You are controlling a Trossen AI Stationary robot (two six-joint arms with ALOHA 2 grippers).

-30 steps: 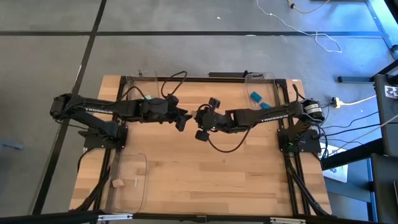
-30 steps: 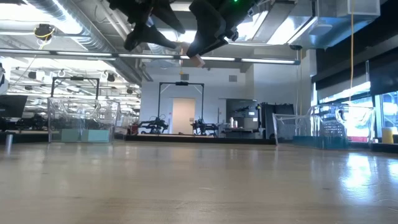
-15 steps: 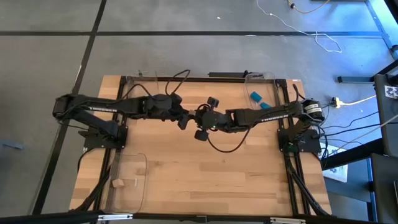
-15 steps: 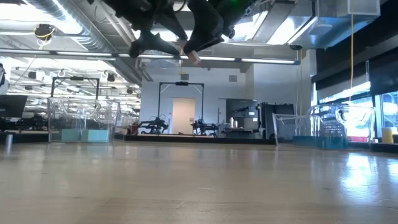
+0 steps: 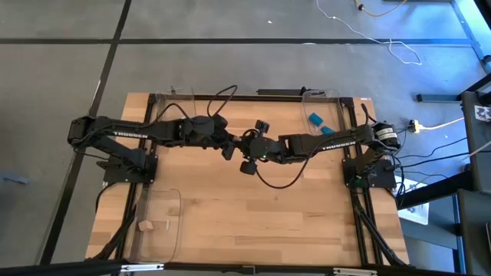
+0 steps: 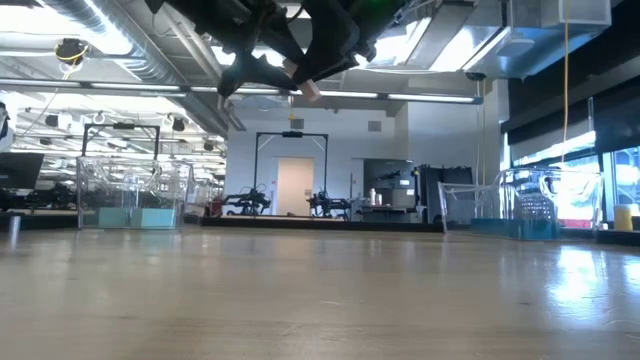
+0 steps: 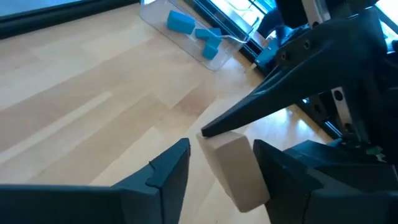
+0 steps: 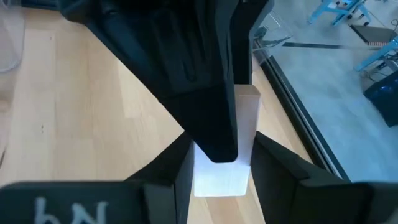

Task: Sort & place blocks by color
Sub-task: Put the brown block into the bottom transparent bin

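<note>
Above mid-tabletop [image 5: 230, 192], a wood block [image 7: 236, 171] (handoff) is pinched by right end effector [image 5: 239, 147]; left end effector [image 5: 230, 148], part-open, should be squared around it before release.

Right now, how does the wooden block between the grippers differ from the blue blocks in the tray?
The wooden block is pale natural wood; the blue blocks are bright blue. The wooden block is held in the air between the left gripper and right gripper; the blue blocks lie in a clear tray. Both are small.
</note>
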